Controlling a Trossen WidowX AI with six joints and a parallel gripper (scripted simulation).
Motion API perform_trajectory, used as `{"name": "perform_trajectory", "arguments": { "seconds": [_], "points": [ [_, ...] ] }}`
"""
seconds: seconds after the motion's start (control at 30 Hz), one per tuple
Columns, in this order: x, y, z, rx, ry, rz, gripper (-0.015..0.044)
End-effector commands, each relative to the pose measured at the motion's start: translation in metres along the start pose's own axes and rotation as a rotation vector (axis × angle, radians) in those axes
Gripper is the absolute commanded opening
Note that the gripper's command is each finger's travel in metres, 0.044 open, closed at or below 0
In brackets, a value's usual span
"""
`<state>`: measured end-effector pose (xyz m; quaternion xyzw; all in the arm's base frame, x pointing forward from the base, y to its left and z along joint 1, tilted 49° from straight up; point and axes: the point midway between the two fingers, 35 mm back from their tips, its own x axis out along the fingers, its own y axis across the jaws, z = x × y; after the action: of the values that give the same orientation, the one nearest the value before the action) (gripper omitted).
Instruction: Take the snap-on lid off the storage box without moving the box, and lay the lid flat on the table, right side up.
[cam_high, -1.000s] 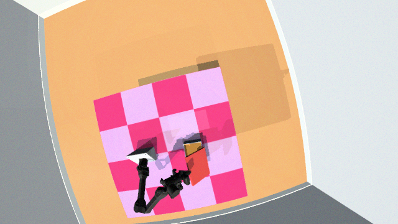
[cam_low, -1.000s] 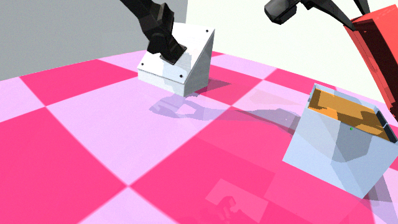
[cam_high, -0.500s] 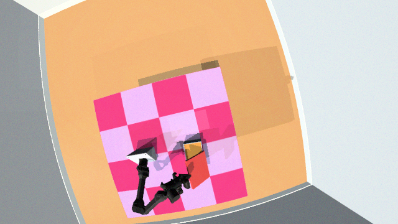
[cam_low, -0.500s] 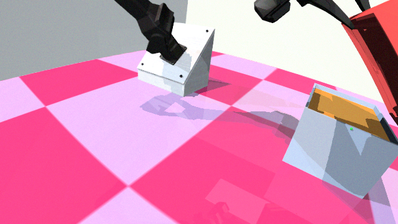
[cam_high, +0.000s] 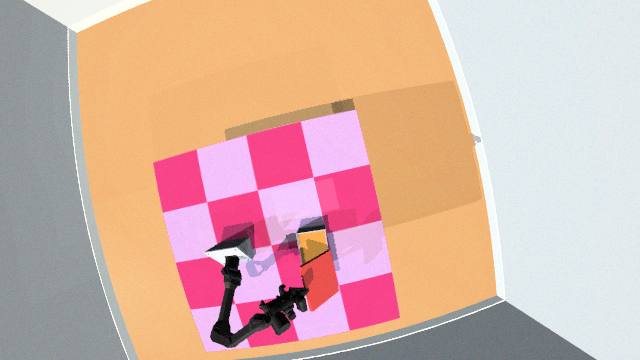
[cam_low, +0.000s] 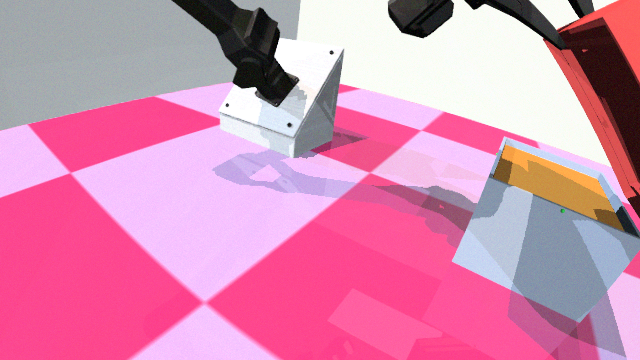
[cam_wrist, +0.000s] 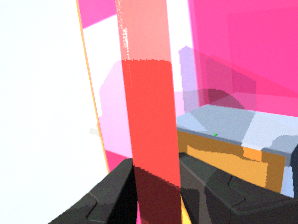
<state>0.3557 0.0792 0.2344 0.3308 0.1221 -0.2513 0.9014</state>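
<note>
The red lid (cam_high: 320, 284) (cam_low: 617, 25) (cam_wrist: 151, 110) is off the box, in the air and steeply tilted. Its hollow underside shows dark in the exterior view. My gripper (cam_high: 303, 295) (cam_low: 577, 27) (cam_wrist: 154, 164) is shut on the lid at one edge. The storage box (cam_low: 545, 240) (cam_wrist: 225, 122) is light blue-grey, stands upright on the table and is open at the top, with an orange inside. In the top view the lid covers part of the box, whose far rim (cam_high: 312, 231) shows. The lid's far end is out of frame in the exterior view.
The arm's white wedge-shaped base (cam_high: 232, 250) (cam_low: 270, 112) stands to the left of the box in the top and exterior views. The table top (cam_high: 275, 155) (cam_low: 125, 210) is pink and lilac checkered. Its edge (cam_wrist: 93, 100) runs on the left in the wrist view.
</note>
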Motion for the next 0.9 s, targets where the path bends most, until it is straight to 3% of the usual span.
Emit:
{"name": "perform_trajectory", "arguments": {
  "seconds": [0.0,0.87],
  "points": [
    [-0.003,0.002,0.009,0.003,0.003,0.010,0.0000],
    [-0.008,-0.003,0.061,0.002,0.002,0.011,0.0000]
  ]
}}
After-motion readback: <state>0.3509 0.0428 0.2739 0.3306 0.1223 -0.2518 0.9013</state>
